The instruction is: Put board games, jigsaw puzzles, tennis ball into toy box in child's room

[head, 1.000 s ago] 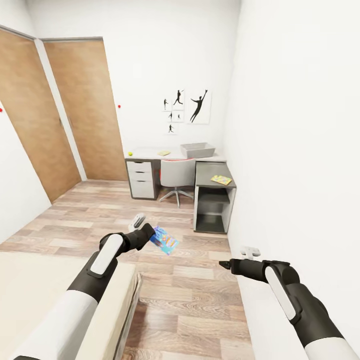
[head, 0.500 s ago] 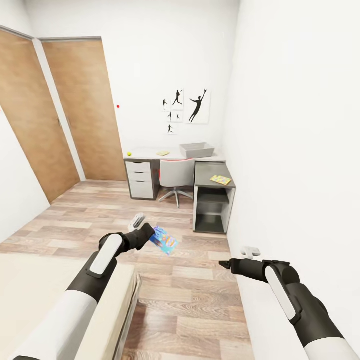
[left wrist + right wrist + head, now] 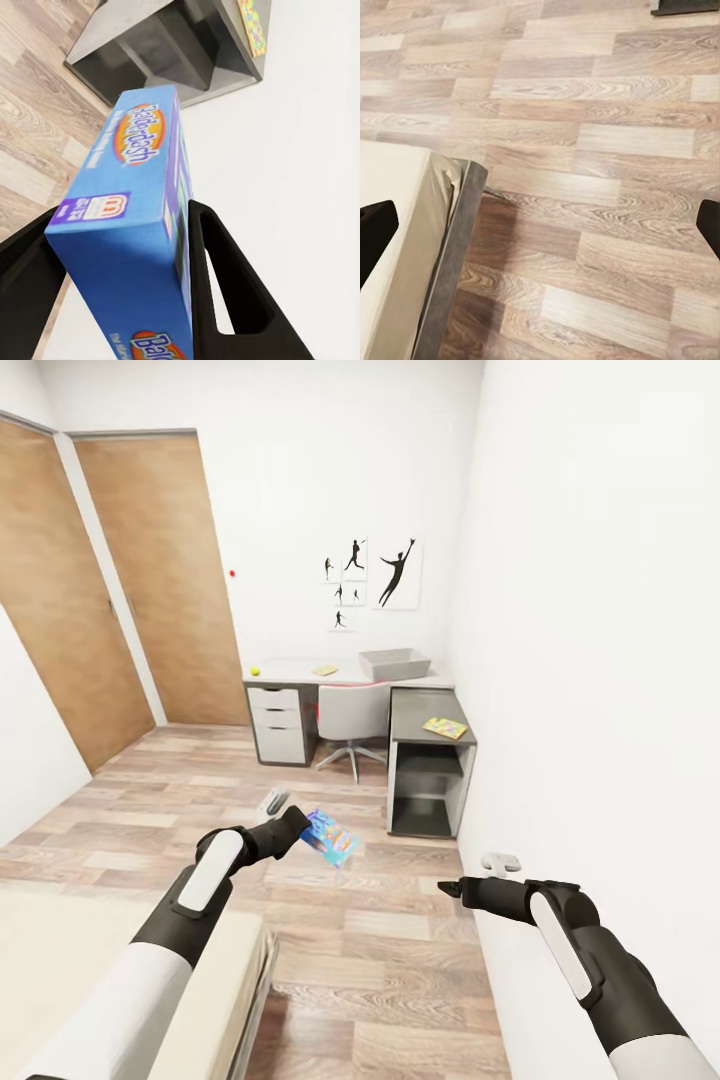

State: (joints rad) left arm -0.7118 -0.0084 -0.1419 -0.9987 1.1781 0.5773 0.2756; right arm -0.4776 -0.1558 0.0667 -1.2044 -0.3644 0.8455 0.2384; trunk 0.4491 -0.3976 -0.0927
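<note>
Carrying a board game (image 3: 139, 225) in my left gripper (image 3: 292, 826), clamped across the thin sides of the blue box; the left wrist view shows both fingers (image 3: 232, 292) pressed flat on its faces. Right gripper (image 3: 447, 887) is spread wide and empty, over wood floor (image 3: 585, 150) beside the bed (image 3: 397, 217).

Box reads as stiff cardboard, light, glossy print, so likely a bit slippery. The grip sits near one end and most of the box sticks out past the fingertips, so I'd expect it to pivot if bumped. I'd keep the squeeze firm but not crushing.

Toy box (image 3: 394, 663) sits on the table (image 3: 300, 672) across the room, well apart from me. Tennis ball (image 3: 255, 671) at the table's left end, one jigsaw puzzle (image 3: 325, 670) mid-top, another puzzle (image 3: 445, 728) on the lower side wing.
</note>
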